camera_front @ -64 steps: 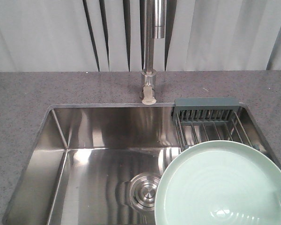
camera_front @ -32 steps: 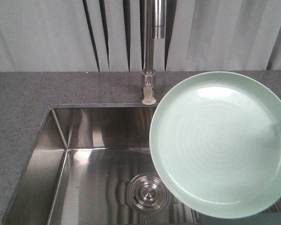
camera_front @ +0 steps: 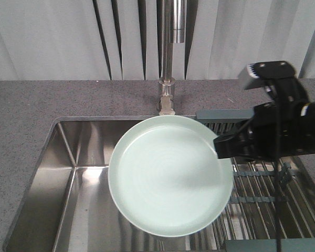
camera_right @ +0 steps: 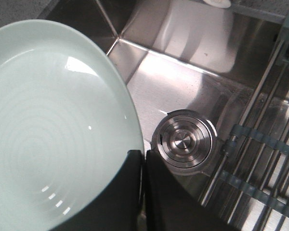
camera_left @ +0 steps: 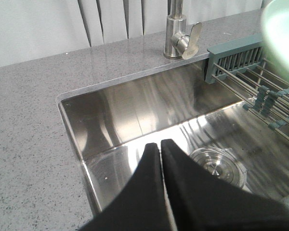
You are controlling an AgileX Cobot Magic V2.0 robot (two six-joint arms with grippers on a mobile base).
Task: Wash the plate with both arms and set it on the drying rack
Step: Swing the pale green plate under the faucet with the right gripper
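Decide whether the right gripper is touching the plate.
Touching. The right wrist view shows the right gripper closed on the rim of the plate, whose edge runs in between the two fingers.

— What's carrying everything?
— A speckled grey countertop across the left and top of the frame, with a steel sink sunk into it.
— And on it?
— A faucet at top centre. The drying rack spans the sink's right side, and a round drain sits in the basin floor.

Plate over sink; drying rack right of it (faucet behind).
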